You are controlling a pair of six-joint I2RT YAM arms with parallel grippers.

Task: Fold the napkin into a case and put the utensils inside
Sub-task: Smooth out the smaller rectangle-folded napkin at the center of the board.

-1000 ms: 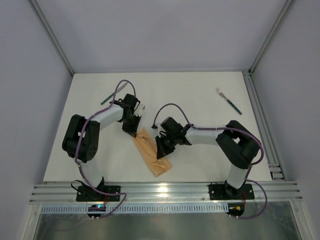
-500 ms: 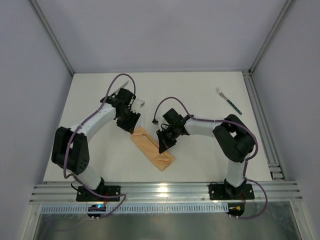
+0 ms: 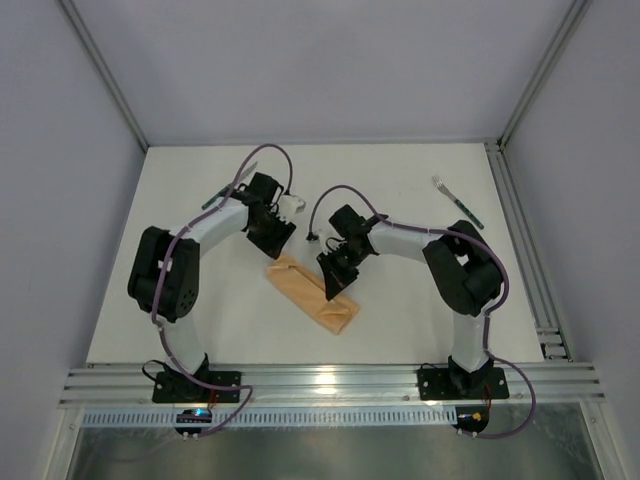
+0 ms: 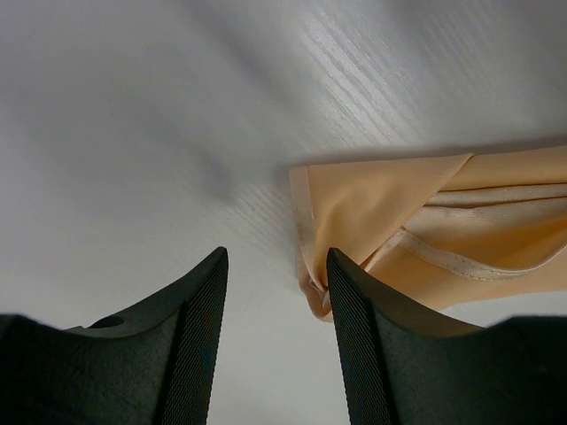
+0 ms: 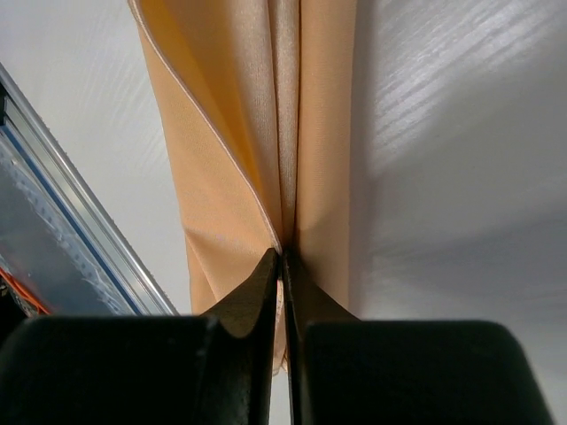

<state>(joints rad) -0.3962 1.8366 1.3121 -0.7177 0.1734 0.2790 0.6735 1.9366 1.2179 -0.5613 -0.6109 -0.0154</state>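
Here, the right gripper point(image 5: 282, 257) has its two fingers pressed together on a thin edge of the napkin point(image 5: 239, 133), along the middle crease where the folded layers meet. The left gripper point(image 4: 275, 257) stands with its fingers apart. Bare table point(image 4: 133, 115) and a corner of the cloth show between them, and the near end of the cloth lies just beside its right finger; whether they touch I cannot tell.

From above, the napkin point(image 3: 300, 288) is a narrow folded strip lying diagonally on the white table point(image 3: 400, 320) between the two arms. The right gripper point(image 3: 331, 291) is on its middle and the left gripper point(image 3: 272, 240) is at its far end. The fork point(image 3: 457, 203) lies well apart at the far right. The knife point(image 3: 213, 198) lies at the far left, partly behind the left arm.
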